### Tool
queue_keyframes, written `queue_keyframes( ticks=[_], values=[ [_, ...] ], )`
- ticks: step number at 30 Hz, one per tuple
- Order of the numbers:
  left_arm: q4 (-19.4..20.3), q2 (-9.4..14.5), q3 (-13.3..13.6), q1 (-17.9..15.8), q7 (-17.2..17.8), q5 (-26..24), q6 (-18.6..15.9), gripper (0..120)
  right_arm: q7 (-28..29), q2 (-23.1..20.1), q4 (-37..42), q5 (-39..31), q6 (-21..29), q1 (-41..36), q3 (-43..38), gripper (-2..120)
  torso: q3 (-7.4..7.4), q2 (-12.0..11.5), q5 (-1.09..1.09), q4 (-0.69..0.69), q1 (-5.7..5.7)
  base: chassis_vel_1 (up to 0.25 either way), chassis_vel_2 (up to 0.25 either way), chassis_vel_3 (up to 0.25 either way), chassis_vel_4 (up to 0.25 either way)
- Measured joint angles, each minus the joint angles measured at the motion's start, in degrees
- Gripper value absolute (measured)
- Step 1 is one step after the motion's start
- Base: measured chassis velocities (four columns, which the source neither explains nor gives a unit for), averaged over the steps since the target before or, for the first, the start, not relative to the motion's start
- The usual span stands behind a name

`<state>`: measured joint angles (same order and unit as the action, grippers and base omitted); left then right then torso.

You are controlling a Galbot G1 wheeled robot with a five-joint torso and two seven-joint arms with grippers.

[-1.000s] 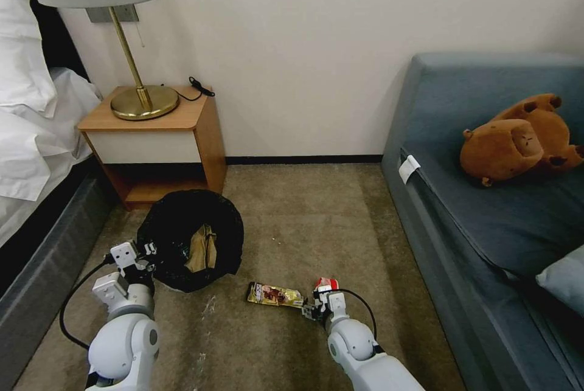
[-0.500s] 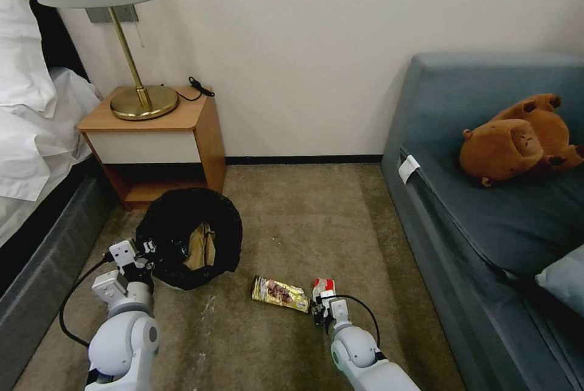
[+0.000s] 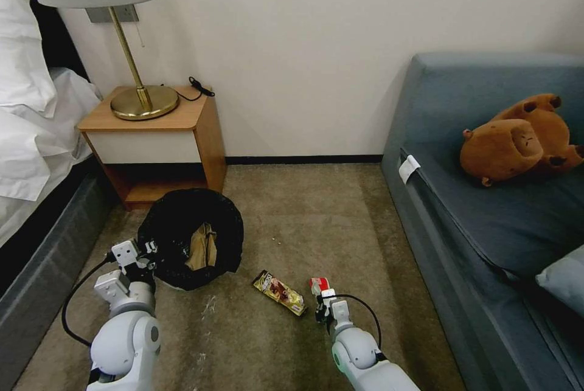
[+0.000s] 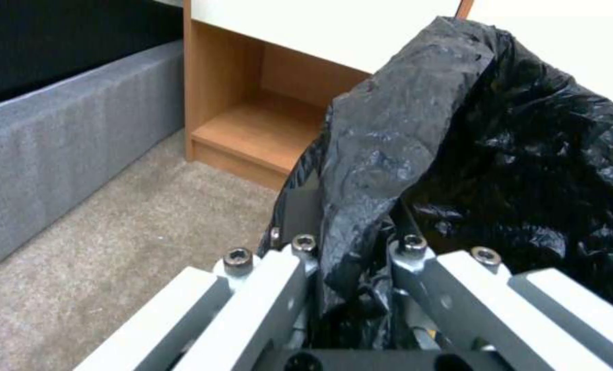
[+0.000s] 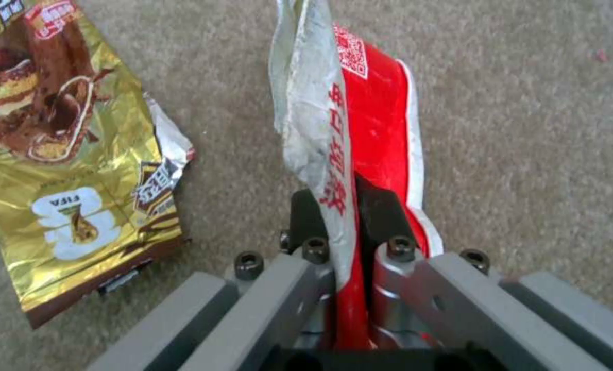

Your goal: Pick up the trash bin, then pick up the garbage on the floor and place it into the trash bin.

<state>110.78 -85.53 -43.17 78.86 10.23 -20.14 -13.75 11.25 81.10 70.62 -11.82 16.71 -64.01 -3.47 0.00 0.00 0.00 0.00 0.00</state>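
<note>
The trash bin (image 3: 182,221), lined with a crinkled black bag (image 4: 512,154), stands tilted on the carpet before the nightstand. My left gripper (image 3: 146,252) (image 4: 351,242) is shut on its left rim and the bag. A tan paper wrapper (image 3: 202,248) lies inside the bin. My right gripper (image 3: 320,304) (image 5: 347,206) is shut on the red-and-white packet (image 3: 319,284) (image 5: 378,113), which stands on edge low over the carpet. A gold-and-brown snack wrapper (image 3: 280,292) (image 5: 66,154) lies flat just left of the packet.
A wooden nightstand (image 3: 155,141) with a brass lamp (image 3: 131,75) stands behind the bin. The bed (image 3: 30,154) runs along the left. A grey-blue sofa (image 3: 486,214) with a brown plush toy (image 3: 517,138) borders the right. Open carpet (image 3: 316,221) lies between them.
My right gripper has closed on the packet. The gold snack wrapper has turned from lying level to lying diagonally. The left arm and bin have barely moved.
</note>
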Motion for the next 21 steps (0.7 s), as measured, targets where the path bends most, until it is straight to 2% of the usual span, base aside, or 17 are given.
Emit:
queue_keyframes(
  ticks=[10, 21],
  values=[
    [0.3, 0.1, 0.0, 0.5, -0.1, 0.0, 0.0, 5, 3.0, -0.7, 5.2, -0.4, -1.0, 0.3, 0.3, 0, 0.0, 0.0, 0.0, 0.0, 0.0, 0.0, 0.0, 0.0, 0.0],
    [0.6, 0.0, 0.4, 0.3, -0.1, 0.1, 0.0, 5, 6.8, -2.4, 21.8, 1.9, -5.1, 1.1, 1.0, 0, 0.0, 0.0, 0.0, 0.0, 0.0, 0.0, 0.0, 0.0, 0.0]
  ],
)
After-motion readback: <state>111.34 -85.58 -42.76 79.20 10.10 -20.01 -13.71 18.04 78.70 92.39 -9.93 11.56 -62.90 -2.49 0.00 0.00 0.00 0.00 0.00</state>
